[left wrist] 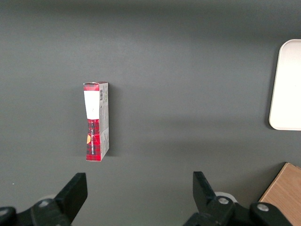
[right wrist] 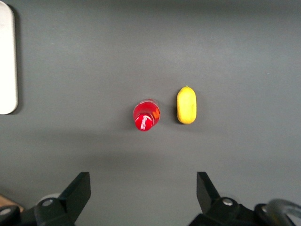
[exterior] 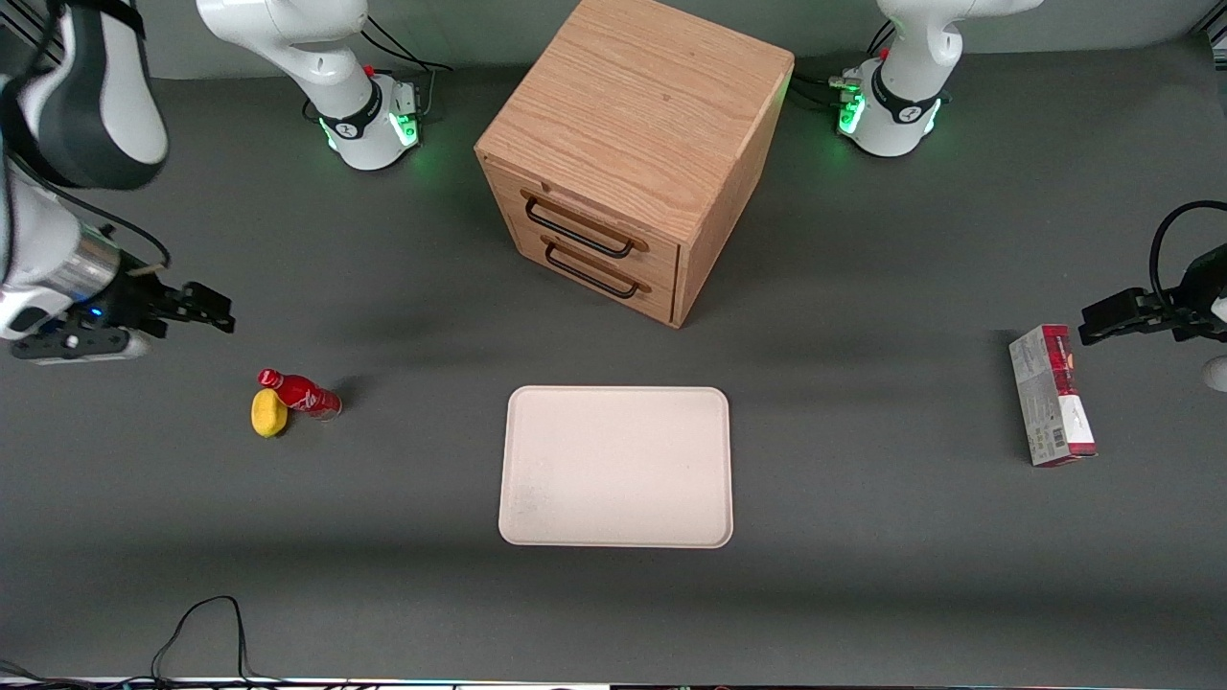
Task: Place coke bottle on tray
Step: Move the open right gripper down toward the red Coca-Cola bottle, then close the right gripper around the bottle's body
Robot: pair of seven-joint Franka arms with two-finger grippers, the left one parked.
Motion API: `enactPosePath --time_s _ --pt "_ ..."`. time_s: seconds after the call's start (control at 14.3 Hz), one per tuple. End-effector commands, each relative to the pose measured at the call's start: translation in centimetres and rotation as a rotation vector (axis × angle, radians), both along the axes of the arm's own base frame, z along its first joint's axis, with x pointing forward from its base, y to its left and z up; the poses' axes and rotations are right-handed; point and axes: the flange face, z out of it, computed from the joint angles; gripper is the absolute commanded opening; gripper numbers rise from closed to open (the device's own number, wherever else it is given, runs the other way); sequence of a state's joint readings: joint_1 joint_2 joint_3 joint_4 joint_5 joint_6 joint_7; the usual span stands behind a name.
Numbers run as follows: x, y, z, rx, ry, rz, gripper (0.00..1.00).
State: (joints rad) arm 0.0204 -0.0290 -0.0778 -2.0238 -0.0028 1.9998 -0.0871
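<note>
Pincer [right wrist: 141, 197] hangs wide open, holding nothing, above the upright bottle [right wrist: 146, 115] beside the lemon [right wrist: 187, 105], away from the tray [exterior: 615, 467].

We record the working arm [exterior: 57, 125] as glossy white shells joined by black bands, with a brushed silver ring at the wrist and a small blue light beside it. A thin black cable loops from the wrist. Its end effector [exterior: 206, 309], above the counter at the working arm's end, is matte black with two angular fingers [right wrist: 77, 193] spread wide; round silver screws sit on the black finger mounts. The base [exterior: 369, 120] is a white dome ringed in black, with a white mark on the band, green glowing lights, a red button and black cables plugged in beside it.
</note>
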Motion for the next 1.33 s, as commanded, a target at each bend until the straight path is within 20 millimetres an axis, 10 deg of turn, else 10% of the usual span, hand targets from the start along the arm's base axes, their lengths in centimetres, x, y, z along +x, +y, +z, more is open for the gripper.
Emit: enactPosePath --time_s 0.0,0.56,1.05,1.26 --pt "0.0 0.3 -3.7 -0.015 -0.01 0.028 1.0" --pt "1.6 0.4 -12.1 -0.016 -0.01 0.026 1.0" --pt "2.2 0.7 -14.6 -0.018 -0.01 0.028 1.0" --pt "2.2 1.1 -14.6 -0.018 -0.01 0.037 0.45"
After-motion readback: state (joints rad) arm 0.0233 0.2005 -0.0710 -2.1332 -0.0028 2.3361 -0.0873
